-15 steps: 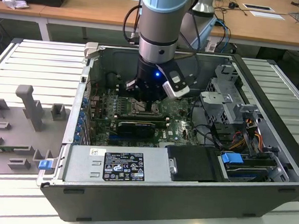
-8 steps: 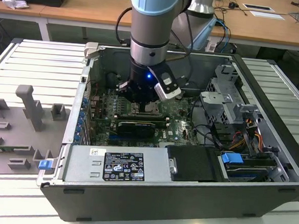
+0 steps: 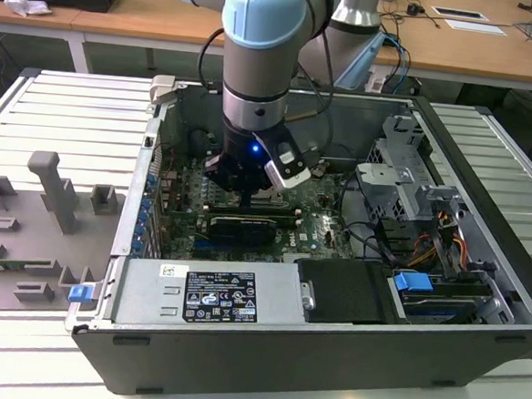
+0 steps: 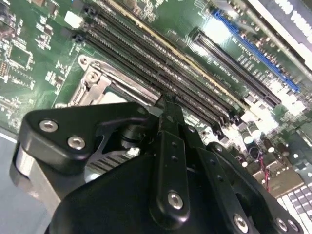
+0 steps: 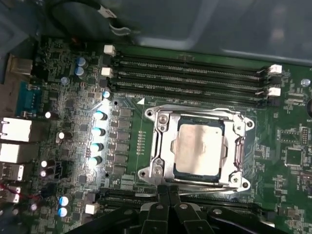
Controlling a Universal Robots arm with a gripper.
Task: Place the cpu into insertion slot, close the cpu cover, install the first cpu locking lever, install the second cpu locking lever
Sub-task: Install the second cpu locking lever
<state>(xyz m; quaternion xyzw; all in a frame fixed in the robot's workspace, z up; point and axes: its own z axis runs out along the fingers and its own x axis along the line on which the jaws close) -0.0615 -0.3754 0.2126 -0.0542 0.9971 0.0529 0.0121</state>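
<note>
The cpu (image 5: 201,146), a pale silvery square chip, lies flat in the insertion slot (image 5: 146,173) on the green board. The cpu cover (image 5: 163,141), a silvery frame plate, is folded down around it, and the chip shows through the cut-out. Thin metal levers run along two edges of the socket (image 5: 204,184) (image 5: 239,148). My gripper (image 5: 168,190) has its black fingers pressed together, with the tips at the socket edge beside one lever. In the second wrist view the gripper (image 4: 169,106) points down beside the socket corner (image 4: 95,80). In the exterior view the gripper (image 3: 248,196) reaches into the open computer case.
Long black memory slots (image 5: 190,73) run beside the socket. A black expansion card (image 3: 241,227), a power supply box (image 3: 209,291), a drive cage (image 3: 405,173) and cables (image 3: 427,247) crowd the case. Grey fixtures (image 3: 52,189) stand on the exterior view's left.
</note>
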